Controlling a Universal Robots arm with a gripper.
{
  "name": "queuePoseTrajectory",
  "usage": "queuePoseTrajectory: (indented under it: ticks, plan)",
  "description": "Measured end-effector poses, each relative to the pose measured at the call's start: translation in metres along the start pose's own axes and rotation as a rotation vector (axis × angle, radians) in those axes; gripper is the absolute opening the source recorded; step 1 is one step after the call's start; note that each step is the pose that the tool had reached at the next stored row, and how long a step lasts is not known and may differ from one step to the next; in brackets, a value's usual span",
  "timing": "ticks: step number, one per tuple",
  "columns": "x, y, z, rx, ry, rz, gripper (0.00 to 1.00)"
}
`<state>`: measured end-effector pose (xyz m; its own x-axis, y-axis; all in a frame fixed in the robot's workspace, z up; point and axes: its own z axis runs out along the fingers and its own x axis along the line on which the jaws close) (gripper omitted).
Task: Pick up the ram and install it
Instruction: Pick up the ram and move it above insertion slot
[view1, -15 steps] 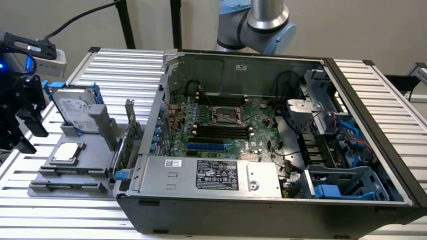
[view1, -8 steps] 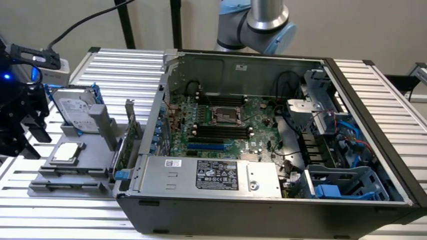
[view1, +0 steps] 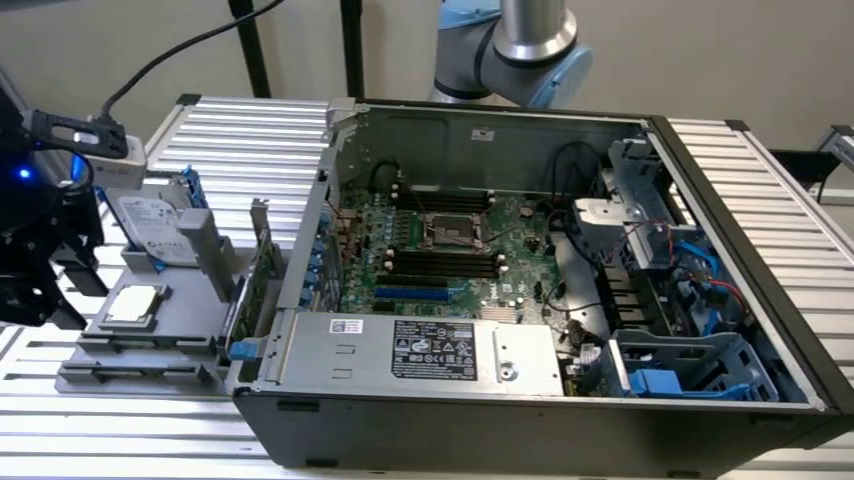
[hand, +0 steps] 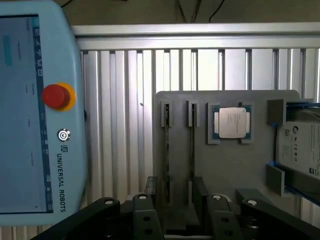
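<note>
Two thin dark ram sticks stand on edge in side-by-side slots of a grey holder tray; one ram stick is next to the other. My gripper hovers above them, open, with a black finger on one side and a second on the other, holding nothing. In the exterior view my gripper hangs at the left, over the edge of the tray. The open computer case shows the motherboard's black memory slots.
The tray also carries a CPU, a silver hard drive in a blue frame and an upright expansion card. A teach pendant with a red button lies beside the tray. The arm's base stands behind the case.
</note>
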<state>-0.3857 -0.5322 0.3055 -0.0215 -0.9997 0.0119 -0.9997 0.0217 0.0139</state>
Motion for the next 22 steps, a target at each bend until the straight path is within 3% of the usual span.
queuePoseTrajectory:
  ticks: [22]
  plan:
    - [0.004,0.0008,0.0400,0.0000,0.0001,-0.005,0.42]
